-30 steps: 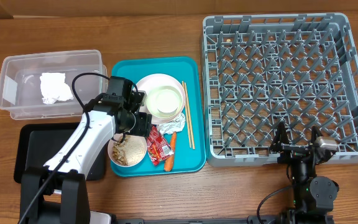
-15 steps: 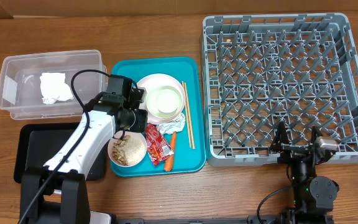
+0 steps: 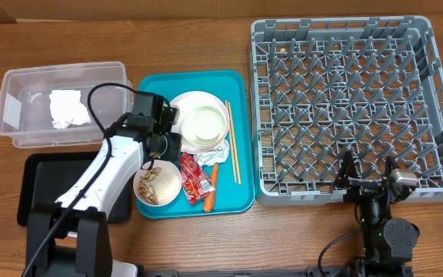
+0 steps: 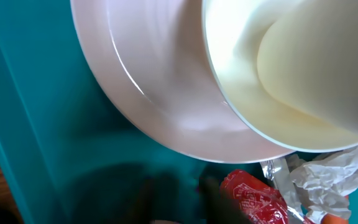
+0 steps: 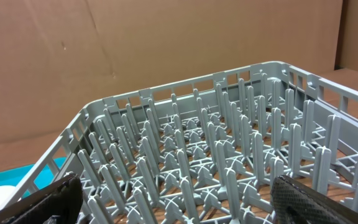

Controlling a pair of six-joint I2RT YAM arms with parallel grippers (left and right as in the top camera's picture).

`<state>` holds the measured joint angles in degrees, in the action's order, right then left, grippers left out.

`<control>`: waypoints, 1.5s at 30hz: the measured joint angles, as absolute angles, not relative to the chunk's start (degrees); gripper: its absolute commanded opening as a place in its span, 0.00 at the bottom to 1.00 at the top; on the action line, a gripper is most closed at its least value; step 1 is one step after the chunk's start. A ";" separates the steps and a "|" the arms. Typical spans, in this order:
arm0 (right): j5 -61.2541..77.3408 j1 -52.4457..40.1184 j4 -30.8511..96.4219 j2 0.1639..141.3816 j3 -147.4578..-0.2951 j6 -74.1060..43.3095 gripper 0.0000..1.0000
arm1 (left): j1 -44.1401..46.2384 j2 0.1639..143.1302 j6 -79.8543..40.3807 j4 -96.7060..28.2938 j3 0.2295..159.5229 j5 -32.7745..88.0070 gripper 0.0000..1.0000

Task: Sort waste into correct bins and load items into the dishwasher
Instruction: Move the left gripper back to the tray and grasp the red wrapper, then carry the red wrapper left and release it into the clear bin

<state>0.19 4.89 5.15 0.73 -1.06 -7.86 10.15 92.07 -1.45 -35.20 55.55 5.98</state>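
Note:
My left gripper (image 3: 171, 148) hangs low over the teal tray (image 3: 151, 86), nearly closed and empty, just left of the red snack wrapper (image 3: 194, 181). In the left wrist view its blurred fingertips (image 4: 178, 194) straddle bare teal tray, with the red wrapper (image 4: 253, 198) touching or just right of them. A pink plate (image 3: 184, 104) (image 4: 160, 93) holds a white bowl (image 3: 205, 125) (image 4: 278, 68). A crumpled napkin (image 3: 216, 152) (image 4: 325, 180), a carrot (image 3: 211, 191) and chopsticks (image 3: 231, 150) lie nearby. My right gripper (image 3: 368, 175) (image 5: 179, 200) is open at the grey dish rack's (image 3: 344, 92) front edge.
A small bowl of food scraps (image 3: 158, 185) sits at the tray's front left, under my left arm. The clear tub (image 3: 21, 85) holds a white napkin (image 3: 66, 108). The black tray (image 3: 41, 192) lies in front of it. The rack pegs (image 5: 229, 143) fill the right wrist view.
My left gripper has shifted very slightly over the tray, uncovering a bit more of the food bowl. The right arm has not moved.

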 measured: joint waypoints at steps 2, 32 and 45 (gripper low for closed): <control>0.21 4.89 5.15 0.73 -1.06 -7.86 1.00 | 10.15 92.27 -1.34 -35.22 55.55 6.24 0.57; 0.21 4.89 5.15 0.73 -1.06 -7.88 1.00 | 10.15 97.36 5.28 -39.18 55.99 14.44 0.13; 0.19 4.89 5.17 0.73 -1.06 -7.86 1.00 | 10.15 97.43 5.85 -42.22 59.86 14.39 0.04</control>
